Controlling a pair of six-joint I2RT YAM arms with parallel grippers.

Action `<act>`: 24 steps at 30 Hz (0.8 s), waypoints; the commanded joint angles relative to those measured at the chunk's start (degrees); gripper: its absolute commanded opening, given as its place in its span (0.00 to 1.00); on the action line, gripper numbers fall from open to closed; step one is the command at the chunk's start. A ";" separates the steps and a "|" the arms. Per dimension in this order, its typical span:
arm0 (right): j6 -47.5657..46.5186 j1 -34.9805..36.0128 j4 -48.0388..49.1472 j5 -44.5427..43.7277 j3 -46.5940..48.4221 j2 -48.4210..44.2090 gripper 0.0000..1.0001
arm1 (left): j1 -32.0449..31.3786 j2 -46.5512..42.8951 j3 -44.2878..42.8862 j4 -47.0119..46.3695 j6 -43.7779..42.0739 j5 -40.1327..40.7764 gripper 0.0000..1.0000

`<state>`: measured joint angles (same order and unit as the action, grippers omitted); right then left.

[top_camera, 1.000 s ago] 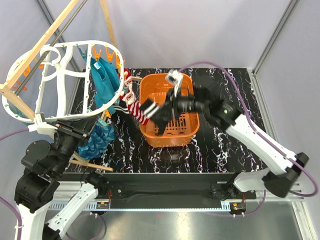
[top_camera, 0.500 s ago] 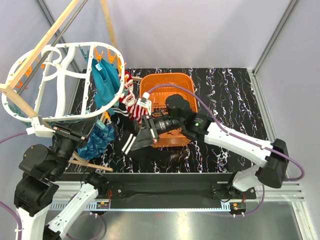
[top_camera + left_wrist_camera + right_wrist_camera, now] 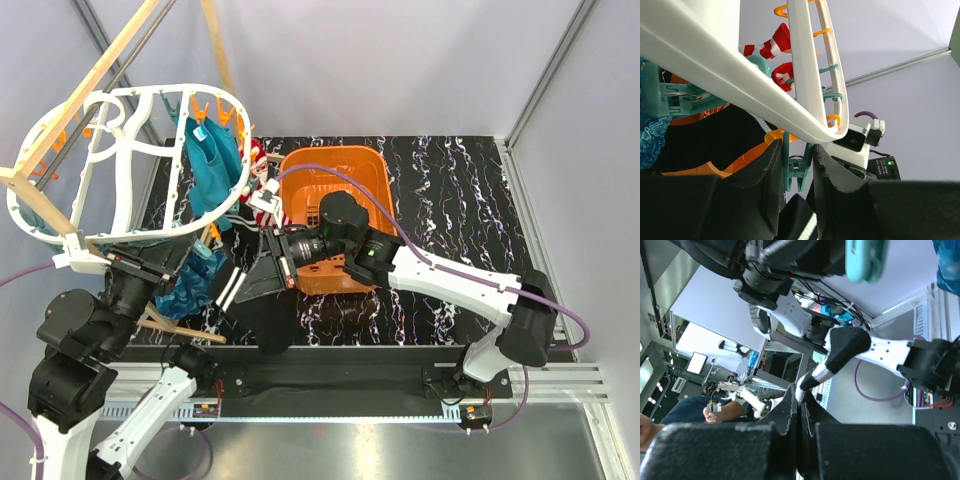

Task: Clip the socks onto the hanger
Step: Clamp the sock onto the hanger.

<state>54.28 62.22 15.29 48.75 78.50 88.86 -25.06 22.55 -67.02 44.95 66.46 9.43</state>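
While my left gripper (image 3: 796, 165) pinches a teal peg (image 3: 793, 172) under the white hanger (image 3: 740, 75), my right gripper (image 3: 799, 395) is pressed tight on the striped end of a sock (image 3: 845, 345) near the orange basket (image 3: 340, 158), limp and light, so I judge that striped end the best hold.

This is a robotics lab, set up as a test cell. The black marbled desk (image 3: 450, 290) is boxed in by plain grey panels (image 3: 400, 60) on aluminium posts (image 3: 547, 68). A metal rail (image 3: 330, 410) at its near edge carries the robot arm bases, and purple cables (image 3: 352, 172) trail from the arms. Beyond the cell, the right wrist view shows metal framing (image 3: 782, 347), a lit monitor (image 3: 696, 362) and a person (image 3: 670, 412) in dark blue.
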 commanded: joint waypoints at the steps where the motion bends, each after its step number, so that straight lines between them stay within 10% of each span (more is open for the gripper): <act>1: 2.14 0.10 7.30 1.08 3.59 1.05 0.00 | 0.01 -0.48 -0.04 -0.39 0.43 -2.75 0.00; 24: 2.94 -0.08 8.88 0.99 5.87 4.57 0.00 | 0.01 -1.28 -0.21 0.23 0.96 -2.66 0.00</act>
<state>56.84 62.19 20.40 49.12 81.76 93.60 -25.04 21.69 -67.02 44.88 66.50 9.23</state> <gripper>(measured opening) 0.020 0.295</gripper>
